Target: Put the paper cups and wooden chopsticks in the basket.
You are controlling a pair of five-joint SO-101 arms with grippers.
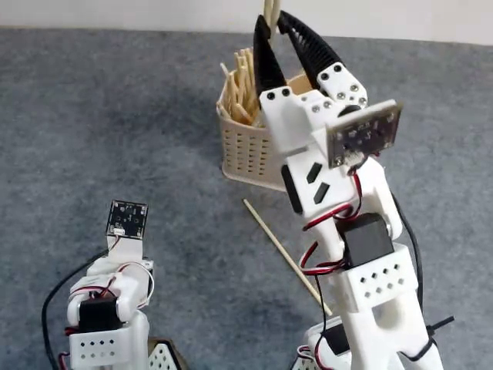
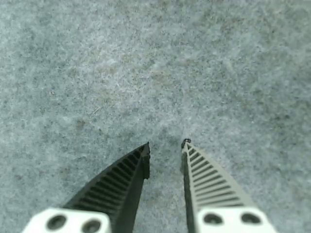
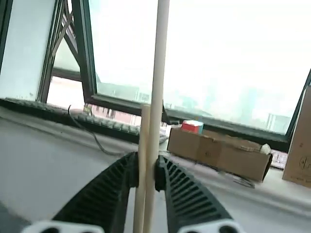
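Carpet lay just under left pincer, which hung low, jaws a little apart, nothing between them. It looked parked, probably waiting its turn. One loose chopstick lay flat on carpet beside the right arm's base, well below and behind right pincer, touching nothing, so one pick-up judged not yet done. Then basket stood under and slightly to one side of right pincer, already stuffed with bundle of sticks leaning outward. Right pincer was clenched on two wooden chopsticks, held upright, tops poking above it, shafts passing down between the jaws. Upright hold made sense: sticks would go end-first into basket mouth instead of bridging the rim. Pincer sat high over basket, so step in hand judged as lowering before release. Risk: long sticks could snag on bundle of sticks or tip basket. Beyond right pincer, wrist view showed cardboard boxes by a window.
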